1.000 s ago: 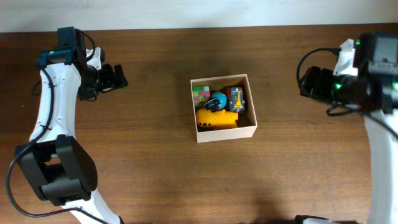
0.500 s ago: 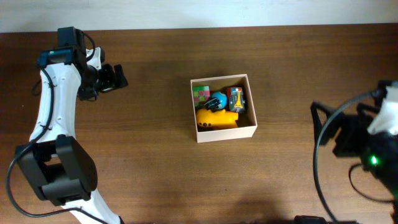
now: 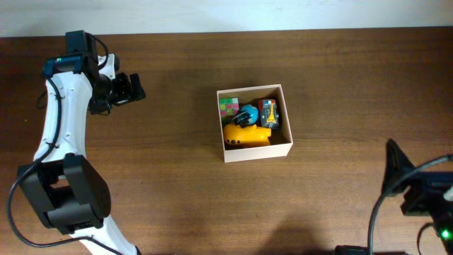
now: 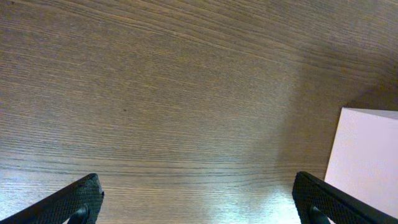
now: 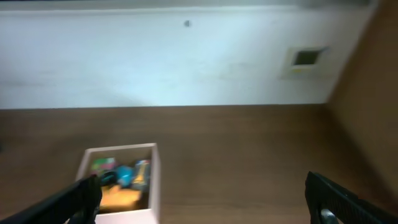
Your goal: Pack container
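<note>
The container (image 3: 258,151) is a square cream-walled box at the table's middle. It holds a yellow toy (image 3: 246,136), a green-pink cube (image 3: 228,107), a blue toy (image 3: 248,113) and a red-yellow toy (image 3: 268,112). My left gripper (image 3: 134,88) is far left of the box, open and empty over bare wood (image 4: 199,199); a box corner (image 4: 367,155) shows at its right. My right arm (image 3: 425,195) is low at the table's right front. The right gripper (image 5: 202,199) is open and empty, facing the box (image 5: 155,180) from a distance; that view is blurred.
The wooden table (image 3: 170,184) runs to a pale wall along the back edge (image 3: 226,14). In the right wrist view the wall (image 5: 155,62) carries a small socket plate (image 5: 306,57).
The right arm has swung from the table's upper right to the lower right corner, away from the box. The left arm and the box have not moved.
</note>
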`<state>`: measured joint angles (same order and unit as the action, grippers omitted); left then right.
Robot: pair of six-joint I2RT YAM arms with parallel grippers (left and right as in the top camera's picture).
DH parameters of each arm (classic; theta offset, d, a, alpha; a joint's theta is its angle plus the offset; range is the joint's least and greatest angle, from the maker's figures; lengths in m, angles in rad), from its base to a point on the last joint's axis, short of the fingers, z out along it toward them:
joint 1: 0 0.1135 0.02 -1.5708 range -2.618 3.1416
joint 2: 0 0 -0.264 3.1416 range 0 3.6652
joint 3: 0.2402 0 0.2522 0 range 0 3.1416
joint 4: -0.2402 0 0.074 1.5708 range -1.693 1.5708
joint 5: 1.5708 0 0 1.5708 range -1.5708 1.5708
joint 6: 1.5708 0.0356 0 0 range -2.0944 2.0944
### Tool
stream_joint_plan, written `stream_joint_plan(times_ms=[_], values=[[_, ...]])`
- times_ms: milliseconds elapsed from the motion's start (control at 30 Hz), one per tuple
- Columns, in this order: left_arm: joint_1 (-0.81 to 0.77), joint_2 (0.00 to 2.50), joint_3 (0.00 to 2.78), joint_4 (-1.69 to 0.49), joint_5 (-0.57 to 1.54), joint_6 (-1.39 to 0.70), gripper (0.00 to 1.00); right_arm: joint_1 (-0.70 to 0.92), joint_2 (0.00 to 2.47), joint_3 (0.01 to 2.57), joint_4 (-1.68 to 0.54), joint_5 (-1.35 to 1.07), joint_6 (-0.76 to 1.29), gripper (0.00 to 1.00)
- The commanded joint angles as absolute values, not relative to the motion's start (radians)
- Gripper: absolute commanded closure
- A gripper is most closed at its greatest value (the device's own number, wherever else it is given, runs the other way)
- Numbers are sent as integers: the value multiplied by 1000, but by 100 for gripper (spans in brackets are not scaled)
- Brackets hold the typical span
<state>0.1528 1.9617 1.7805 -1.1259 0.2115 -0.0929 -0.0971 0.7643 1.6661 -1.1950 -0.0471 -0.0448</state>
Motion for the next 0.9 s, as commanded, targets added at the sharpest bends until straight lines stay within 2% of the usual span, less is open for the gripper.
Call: stream_joint_plan(times_ms=[0, 200, 600, 867], values=[[154, 1947, 1802, -1127, 212, -73, 1, -94, 743, 1665, -1183, 39, -156, 1], [154, 1947, 1802, -1127, 212, -73, 1, -129, 625, 1472, -1098, 31, -175, 1], [154, 1947, 1802, -1127, 212, -73, 1, -147, 244, 593, -650, -148, -175, 1], [154, 1947, 1802, -1127, 212, -73, 1, -147, 97, 323, -557, -174, -175, 1]])
